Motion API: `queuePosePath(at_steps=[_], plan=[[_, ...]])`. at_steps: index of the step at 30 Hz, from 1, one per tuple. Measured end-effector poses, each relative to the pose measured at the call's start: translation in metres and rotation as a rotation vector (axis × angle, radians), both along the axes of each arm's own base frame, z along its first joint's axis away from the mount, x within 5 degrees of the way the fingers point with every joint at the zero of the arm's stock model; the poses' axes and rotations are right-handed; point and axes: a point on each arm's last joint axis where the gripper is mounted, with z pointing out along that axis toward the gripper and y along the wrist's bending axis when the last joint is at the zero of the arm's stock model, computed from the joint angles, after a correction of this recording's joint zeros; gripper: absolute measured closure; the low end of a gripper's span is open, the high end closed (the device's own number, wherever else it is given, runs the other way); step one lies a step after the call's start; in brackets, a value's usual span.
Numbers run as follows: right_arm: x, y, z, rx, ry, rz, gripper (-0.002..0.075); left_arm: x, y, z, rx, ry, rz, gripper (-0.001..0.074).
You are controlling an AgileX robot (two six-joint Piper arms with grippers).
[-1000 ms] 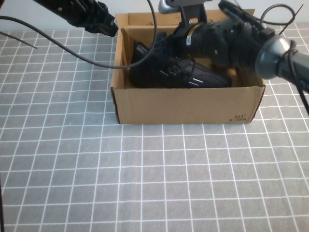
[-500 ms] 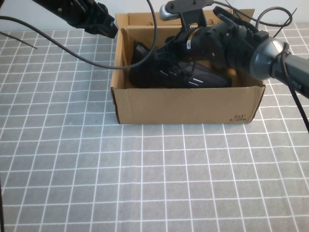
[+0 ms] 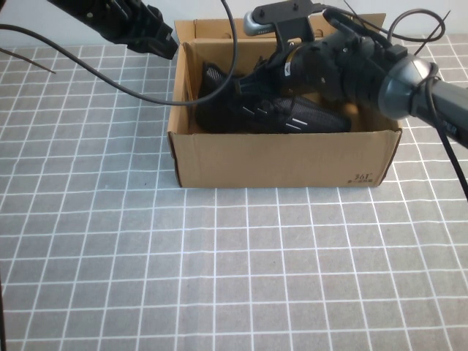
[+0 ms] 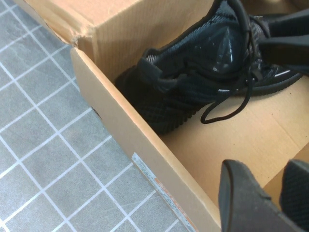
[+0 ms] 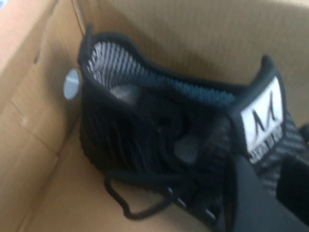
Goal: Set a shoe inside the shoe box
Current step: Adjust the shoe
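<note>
The black knit shoe (image 3: 292, 117) sits upright inside the brown cardboard shoe box (image 3: 278, 161), heel toward the box's left wall. My right gripper (image 3: 248, 84) hangs inside the box just over the shoe's laces. In the right wrist view its fingers (image 5: 251, 203) stand apart beside the white tongue label (image 5: 264, 118) with the shoe (image 5: 145, 145) below, and nothing is between them. My left gripper (image 3: 164, 40) is open and empty at the box's back left corner. It looks down on the shoe (image 4: 193, 72) and the box wall (image 4: 125, 130).
The box stands at the back middle of a grey cloth with a white grid (image 3: 234, 270). Black cables (image 3: 110, 77) run across the back left. The box's rear flap (image 3: 212, 28) stands up behind both arms.
My right arm has lowered slightly toward the shoe and shifted toward the front of the box. The shoe stays in the box. The left arm has not moved.
</note>
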Motion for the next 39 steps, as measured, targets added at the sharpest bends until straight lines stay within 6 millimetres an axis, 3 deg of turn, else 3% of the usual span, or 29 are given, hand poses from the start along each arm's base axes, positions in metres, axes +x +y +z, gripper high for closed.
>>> queuePosePath(at_steps=[4,10,13,18,20,24,27,31,39], plan=[[-0.004,-0.004,0.011,-0.049,0.048,-0.01,0.0582,0.0,0.0,0.0,0.0,0.0,0.0,0.057],[-0.019,-0.013,0.059,-0.129,0.04,0.046,0.0638,0.0,0.0,0.0,0.002,0.005,-0.003,0.0572],[-0.026,-0.019,0.069,-0.232,0.08,0.097,0.068,0.0,0.0,0.0,0.002,0.005,-0.003,0.0572],[-0.032,-0.028,0.061,-0.391,0.17,0.2,0.066,0.0,0.0,0.0,0.002,0.005,-0.002,0.0572],[-0.033,-0.035,0.059,-0.422,0.213,0.208,0.0592,-0.001,0.0,0.0,-0.006,0.007,-0.004,0.0572],[-0.031,-0.048,0.056,-0.441,0.274,0.192,0.036,-0.001,-0.001,0.0,-0.013,0.009,-0.004,0.0572],[-0.031,-0.053,0.055,-0.46,0.294,0.202,0.0283,-0.001,-0.001,0.0,-0.013,0.009,-0.004,0.0572],[-0.034,-0.05,0.048,-0.491,0.329,0.297,0.0265,-0.001,-0.001,0.0,-0.014,0.009,-0.004,0.0572],[-0.019,-0.042,0.01,-0.547,0.351,0.378,0.0263,-0.001,-0.001,0.0,-0.014,0.009,-0.004,0.0572]])
